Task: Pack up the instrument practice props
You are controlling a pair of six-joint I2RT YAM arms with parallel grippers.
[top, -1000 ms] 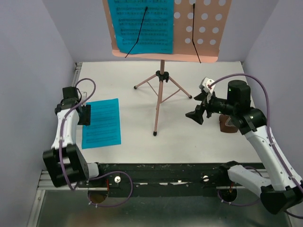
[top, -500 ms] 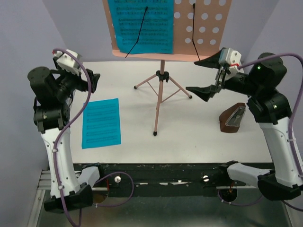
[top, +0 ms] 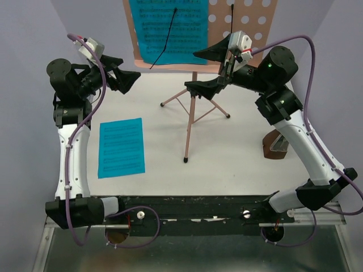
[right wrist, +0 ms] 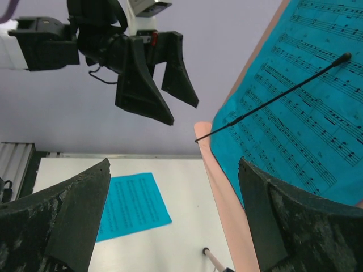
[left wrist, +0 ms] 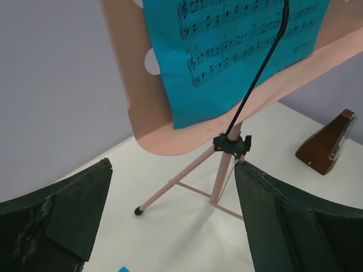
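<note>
The salmon-pink music stand stands at the back middle of the table. Its hole-dotted desk holds a blue music sheet under a black wire clip. A second blue sheet lies flat on the table at the left. The brown metronome sits at the right, partly behind my right arm. My left gripper is open and empty, raised left of the desk. My right gripper is open and empty, in front of the desk's lower edge. The left wrist view shows the desk, the sheet and the metronome.
Pale purple walls close in the white table at the back and both sides. The stand's tripod legs spread over the back middle. The right wrist view shows my left gripper facing it, the table sheet and the desk's edge.
Both arms rose from the table. My right gripper swung left and up to the stand's desk, uncovering more of the metronome. My left gripper left the table sheet and moved up and right.
</note>
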